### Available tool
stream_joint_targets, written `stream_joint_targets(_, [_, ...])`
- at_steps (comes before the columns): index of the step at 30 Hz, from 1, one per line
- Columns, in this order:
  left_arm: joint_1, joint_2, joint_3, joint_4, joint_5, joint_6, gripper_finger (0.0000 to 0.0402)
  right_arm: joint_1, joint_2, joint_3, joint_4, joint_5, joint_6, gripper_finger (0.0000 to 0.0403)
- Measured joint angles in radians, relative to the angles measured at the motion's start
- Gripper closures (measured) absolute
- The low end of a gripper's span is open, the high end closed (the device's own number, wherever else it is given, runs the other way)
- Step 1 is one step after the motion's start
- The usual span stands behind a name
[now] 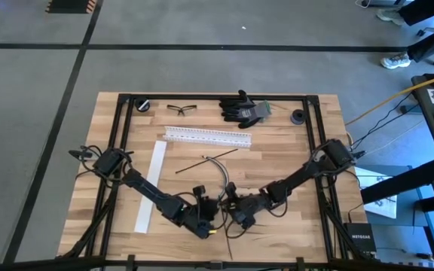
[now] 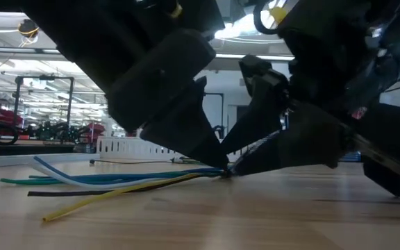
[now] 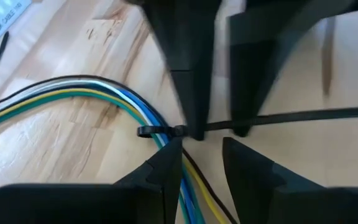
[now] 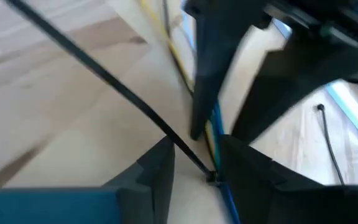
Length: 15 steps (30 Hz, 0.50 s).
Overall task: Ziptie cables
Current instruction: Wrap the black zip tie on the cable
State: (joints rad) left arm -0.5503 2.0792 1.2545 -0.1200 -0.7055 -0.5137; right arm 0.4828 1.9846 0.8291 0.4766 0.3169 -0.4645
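Beside the tie (image 3: 160, 131) round the cables (image 3: 73, 90), both grippers meet, jaw state unclear; cinching next needs the tail (image 3: 303, 116) pulled.

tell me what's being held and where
Left gripper does not pinch the cables right beside the zip tie; whether the right gripper holds anything cannot be told.

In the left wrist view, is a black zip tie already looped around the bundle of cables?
Yes. A black zip tie circles the cables where they narrow, and its long tail runs off across the wooden table.
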Motion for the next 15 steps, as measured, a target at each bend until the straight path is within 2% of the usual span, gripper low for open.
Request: stream_joint_targets(15, [0.005, -0.001, 0.0, 0.007, -0.001, 0.029, 0.0302, -0.014, 0.004, -0.003, 0.047, -0.024, 0.039, 0.0359])
